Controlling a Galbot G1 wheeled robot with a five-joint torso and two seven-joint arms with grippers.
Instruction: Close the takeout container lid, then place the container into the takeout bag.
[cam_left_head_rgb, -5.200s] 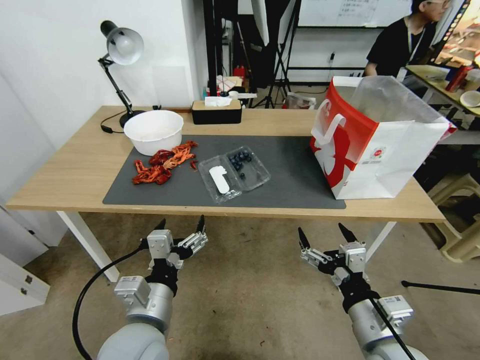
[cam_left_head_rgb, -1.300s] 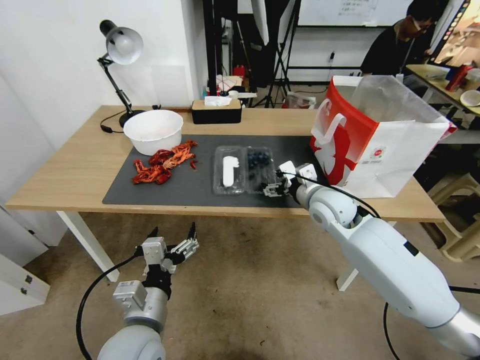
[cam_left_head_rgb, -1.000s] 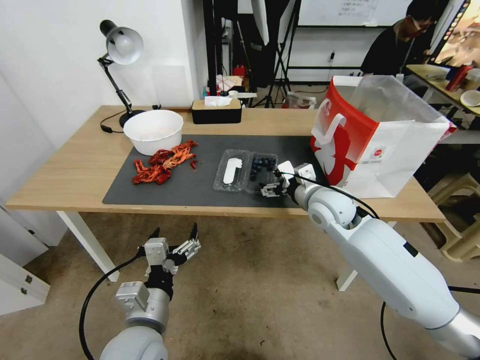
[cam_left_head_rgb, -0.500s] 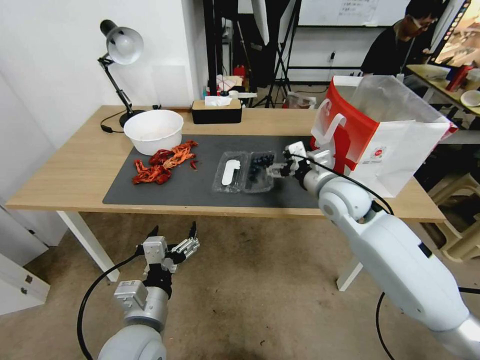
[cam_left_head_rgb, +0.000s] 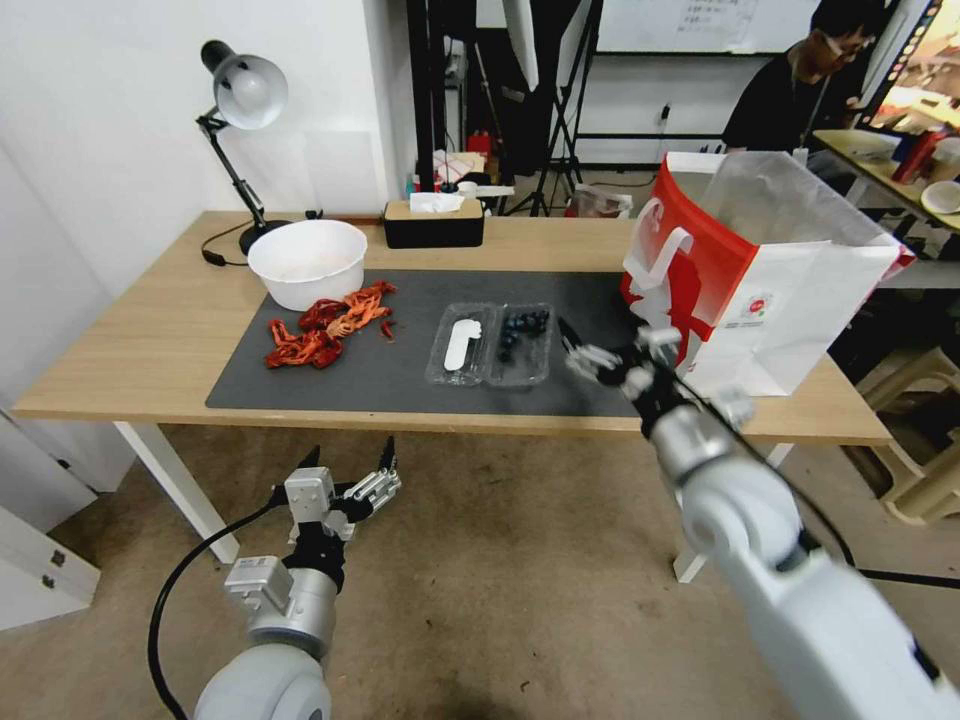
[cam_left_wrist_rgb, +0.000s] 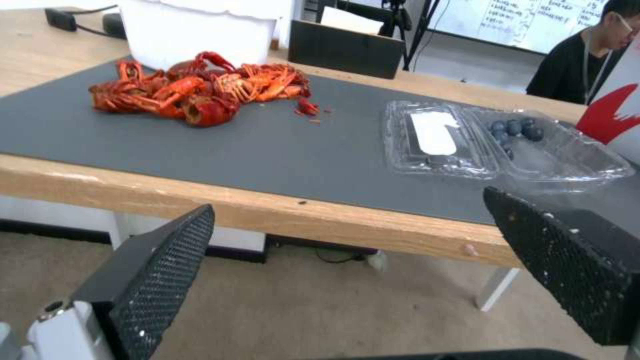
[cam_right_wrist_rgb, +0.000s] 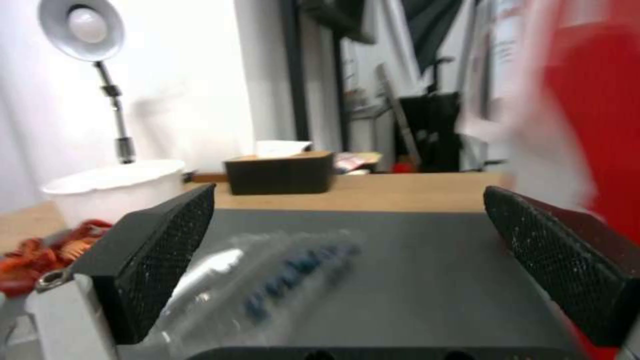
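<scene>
Takeout container lying open and flat on grey mat near middle of desk, tray half toward takeout bag, blueberries gathered at far end of tray. Lid hinged out on the side toward the crayfish, white oblong label facing up, not closed over tray. Takeout bag standing upright at right end of mat, mouth open, clear liner rising above rim, white handle on red face. Right gripper above mat between container and bag, just beside tray half, not touching it; fingers spread apart, nothing held. In right wrist view, both black pads wide apart with container blurred between and beyond them. Left gripper low, in front of desk edge and a little above desk-top height, fingers parted and empty; in left wrist view, pads wide apart, container on mat beyond. Pile of red crayfish on mat's left part, just in front of round white bowl. Desk lamp at far left corner, black tissue box at rear edge.
</scene>
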